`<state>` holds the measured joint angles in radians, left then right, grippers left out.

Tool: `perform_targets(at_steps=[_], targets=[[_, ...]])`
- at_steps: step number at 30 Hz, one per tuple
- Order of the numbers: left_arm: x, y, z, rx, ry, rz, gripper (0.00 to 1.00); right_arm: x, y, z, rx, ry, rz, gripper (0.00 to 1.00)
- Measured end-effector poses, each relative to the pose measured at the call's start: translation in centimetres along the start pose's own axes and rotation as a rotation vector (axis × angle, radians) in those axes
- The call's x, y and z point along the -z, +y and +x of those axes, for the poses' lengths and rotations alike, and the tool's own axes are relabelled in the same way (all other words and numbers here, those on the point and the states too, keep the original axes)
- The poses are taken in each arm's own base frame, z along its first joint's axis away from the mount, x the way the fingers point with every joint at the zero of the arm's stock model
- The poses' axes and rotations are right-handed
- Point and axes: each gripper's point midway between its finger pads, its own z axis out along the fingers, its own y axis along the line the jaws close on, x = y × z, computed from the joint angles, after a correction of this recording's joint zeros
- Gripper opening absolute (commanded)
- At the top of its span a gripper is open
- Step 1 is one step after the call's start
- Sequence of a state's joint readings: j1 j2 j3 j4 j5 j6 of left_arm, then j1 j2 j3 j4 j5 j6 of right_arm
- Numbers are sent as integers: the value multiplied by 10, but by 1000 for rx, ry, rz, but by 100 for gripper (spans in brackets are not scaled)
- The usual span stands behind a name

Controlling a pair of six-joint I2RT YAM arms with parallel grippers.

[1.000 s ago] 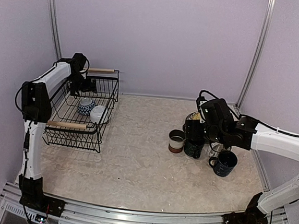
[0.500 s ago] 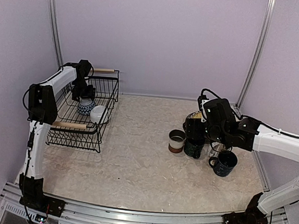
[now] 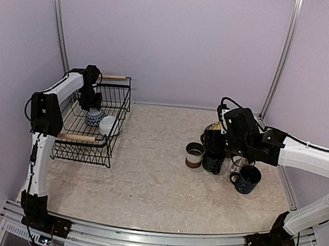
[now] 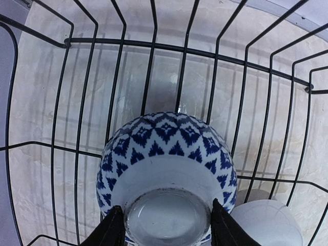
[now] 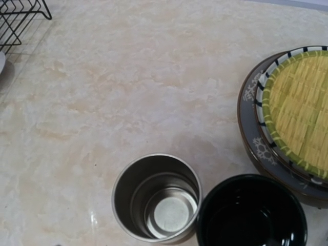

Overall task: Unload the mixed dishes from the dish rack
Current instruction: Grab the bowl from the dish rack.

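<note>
From above, the dish rack (image 3: pixel 84 150), a black wire basket with two pale wooden rod handles, sits at 9 o'clock on the marbled counter (image 3: pixel 148 179). The left gripper (image 3: pixel 91 104) reaches down into it over a blue-and-white bowl (image 3: pixel 94 117), and a white bowl (image 3: pixel 108 125) lies just beside that at its 4 o'clock. At 3 o'clock on the counter, the right gripper (image 3: pixel 214 142) hangs above a cluster of unloaded dishes: a small brown-and-white cup (image 3: pixel 194 155), a dark mug (image 3: pixel 213 162) touching it, and a dark blue mug (image 3: pixel 247 179) at 4 o'clock from them. In the left wrist view, the blue-and-white bowl lies upside down on the rack's floor wires. It has a band of navy zigzag and diamond marks round its wall and a plain glazed foot ring. One of the black fingertips (image 4: pixel 114 230) stands on each side of that ring, close against it, but I cannot tell whether they have clamped it. The white bowl shows at 5 o'clock. In the right wrist view, no fingers cross the frame and nothing lies between them, so the jaws are spread. The small cup shows a grey interior at 6 o'clock and the glossy dark mug is at 5 o'clock. At 3 o'clock a yellowish woven-look plate (image 5: pixel 302 107) is stacked in a black-and-white striped plate (image 5: pixel 264 82).
</note>
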<state>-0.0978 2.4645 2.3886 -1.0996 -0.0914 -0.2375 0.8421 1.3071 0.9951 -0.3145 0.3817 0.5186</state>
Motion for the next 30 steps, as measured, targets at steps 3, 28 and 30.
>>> perform_targets(at_steps=[3, 28, 30], targets=[[1, 0, 0, -5, -3, -5, 40, 0, 0, 0, -2, 0, 0, 83], [47, 1, -5, -15, -41, 4, 33, -16, 10, 9, -7, 33, -25, 83], [57, 2, -5, -13, -51, 8, 33, -19, 11, 11, -5, 39, -28, 83]])
